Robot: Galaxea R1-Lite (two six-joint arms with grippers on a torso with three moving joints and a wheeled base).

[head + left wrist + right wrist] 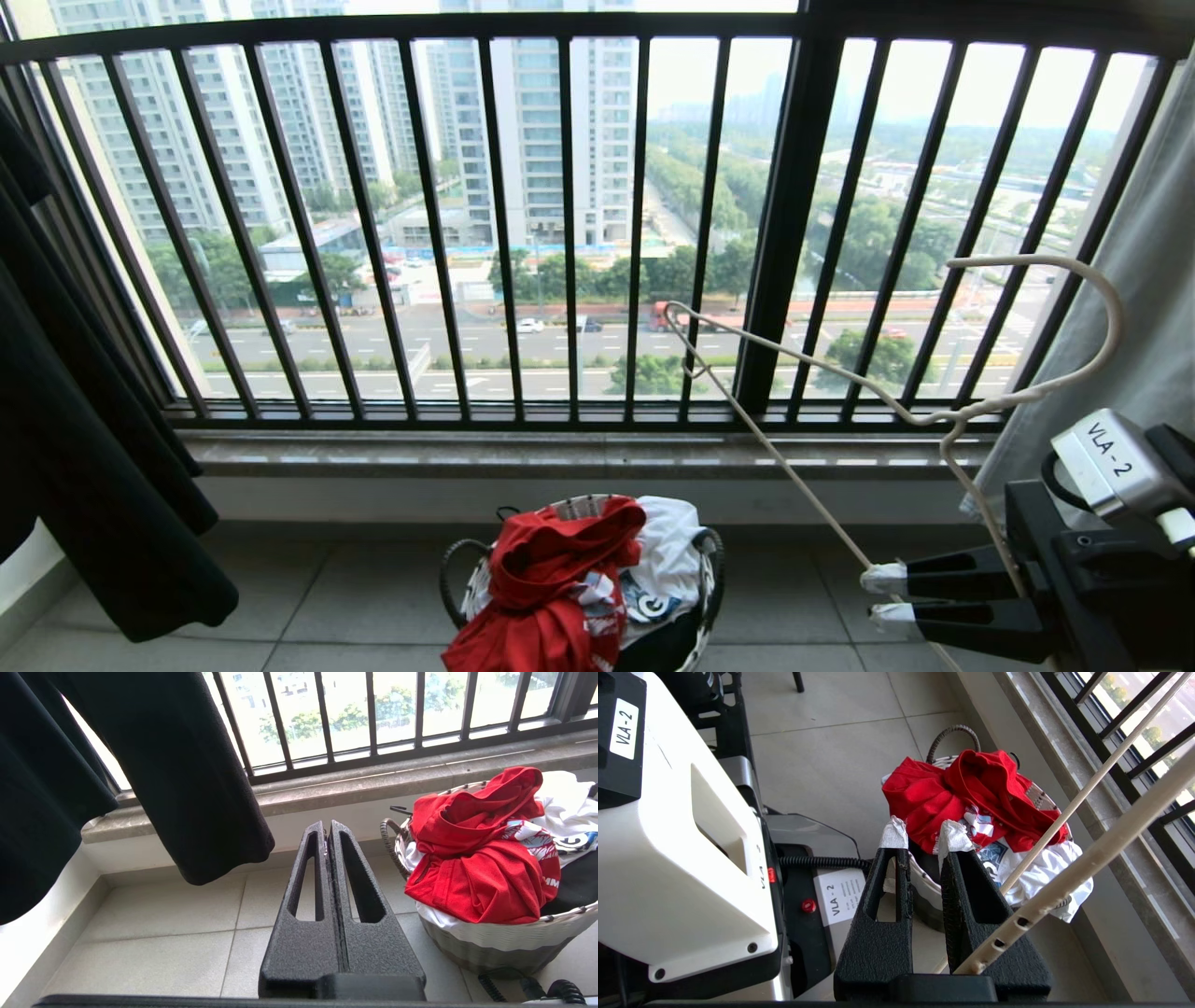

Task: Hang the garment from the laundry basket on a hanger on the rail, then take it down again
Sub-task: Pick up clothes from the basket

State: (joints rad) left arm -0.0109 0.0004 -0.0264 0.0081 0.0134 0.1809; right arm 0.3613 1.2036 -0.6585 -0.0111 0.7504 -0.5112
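Now the right gripper (873,595) sits low at the right edge of the head view, its taped fingertips (883,578) a narrow gap apart and pointing left, and the hanger (934,415) rides with it. The wire runs down through the gripper, though whether the jaws truly pinch it I cannot tell. Its long axis slants up and away to the left toward the window railing (569,224), one shoulder tip near the bars, while the big hook (1097,317) curls up on the right, just beside a grey curtain (1144,308).

Down on the tiled floor (355,597), the laundry basket (709,560) stands just before the low wall beneath the sill. The garment (551,588) lies crumpled on top, spilling over the near rim, beside a white garment (672,551).

Open floor stretches left of the basket as far as the hanging black fabric (84,467). The left gripper (328,833) has its fingers pressed together, empty, pointing at that wall.
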